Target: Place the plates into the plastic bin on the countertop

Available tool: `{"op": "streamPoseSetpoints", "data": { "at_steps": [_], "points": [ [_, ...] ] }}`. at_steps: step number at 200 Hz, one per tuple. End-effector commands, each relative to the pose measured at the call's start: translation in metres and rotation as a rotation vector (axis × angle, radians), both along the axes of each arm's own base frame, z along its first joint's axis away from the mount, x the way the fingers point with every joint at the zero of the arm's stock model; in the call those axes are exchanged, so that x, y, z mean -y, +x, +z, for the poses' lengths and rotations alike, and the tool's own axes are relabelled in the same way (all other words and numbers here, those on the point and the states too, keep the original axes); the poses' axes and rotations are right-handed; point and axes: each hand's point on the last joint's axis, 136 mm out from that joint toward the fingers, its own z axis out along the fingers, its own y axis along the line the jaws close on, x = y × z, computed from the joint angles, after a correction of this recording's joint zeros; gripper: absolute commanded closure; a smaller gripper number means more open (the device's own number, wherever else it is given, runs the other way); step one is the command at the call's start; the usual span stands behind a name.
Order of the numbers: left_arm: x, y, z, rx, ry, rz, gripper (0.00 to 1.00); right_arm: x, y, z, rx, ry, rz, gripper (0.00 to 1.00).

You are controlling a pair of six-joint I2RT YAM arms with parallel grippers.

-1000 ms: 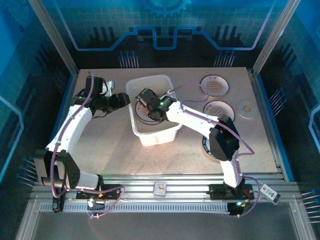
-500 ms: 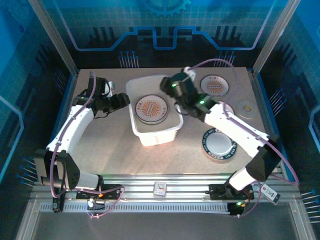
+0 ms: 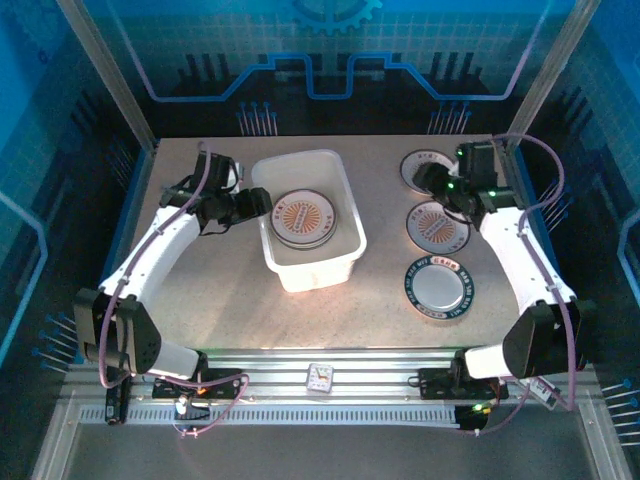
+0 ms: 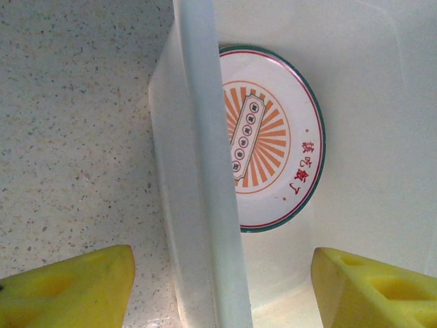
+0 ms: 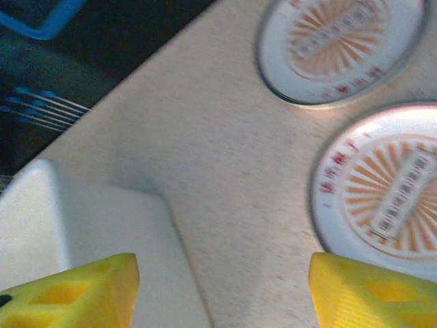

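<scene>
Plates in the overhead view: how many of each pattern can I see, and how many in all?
Sunburst plates: 3, one in the bin, two on the table.
Dark-rimmed plate: 1, on the table.
Total: 4 in view. Any plates stacked under the one in the bin cannot be counted.

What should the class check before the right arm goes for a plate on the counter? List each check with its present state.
1. Right jaws open, empty: ok.
2. Left jaws astride the bin wall: ok.
3. Room in bin above the top plate: ok.
4. Right jaws lined up on the nearest plate: not ok, it sits off to one side.
5. All plates binned: not ok; the dark-rimmed plate too waits on the counter.
</scene>
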Motion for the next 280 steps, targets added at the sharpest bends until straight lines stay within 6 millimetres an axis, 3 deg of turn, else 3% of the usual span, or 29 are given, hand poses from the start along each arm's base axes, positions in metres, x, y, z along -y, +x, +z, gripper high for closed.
{"op": "streamPoseSetpoints", "data": {
  "at_steps": [1, 35, 55, 110, 150, 199, 250, 280],
  "points": [
    [-0.003, 0.000, 0.002, -0.026, 0.022, 0.021, 0.30, 0.013, -0.028, -0.033, -0.109, 0.055, 0.033, 0.33],
    [0.001, 0.002, 0.008, -0.018, 0.032, 0.020, 0.30, 0.052, -0.041, -0.070, -0.176, 0.016, -0.036, 0.34],
    [0.004, 0.003, 0.008, -0.022, 0.032, 0.021, 0.30, 0.065, -0.043, -0.088, -0.216, 0.010, -0.055, 0.34],
    [0.009, 0.000, 0.010, -0.014, 0.024, 0.031, 0.30, 0.076, -0.043, -0.118, -0.274, -0.003, -0.038, 0.31],
    [0.008, 0.001, 0.016, 0.004, 0.026, 0.044, 0.30, 0.077, -0.042, -0.144, -0.299, 0.028, -0.050, 0.36],
    [0.006, -0.001, 0.012, 0.004, 0.042, 0.048, 0.30, 0.094, -0.045, -0.145, -0.311, -0.048, -0.086, 0.39],
    [0.008, 0.003, 0.011, 0.002, 0.042, 0.043, 0.30, 0.114, -0.058, -0.168, -0.393, -0.049, -0.117, 0.40],
    [0.008, 0.004, 0.009, -0.006, 0.038, 0.048, 0.30, 0.117, -0.054, -0.176, -0.398, -0.044, -0.110, 0.43]
  ]
}}
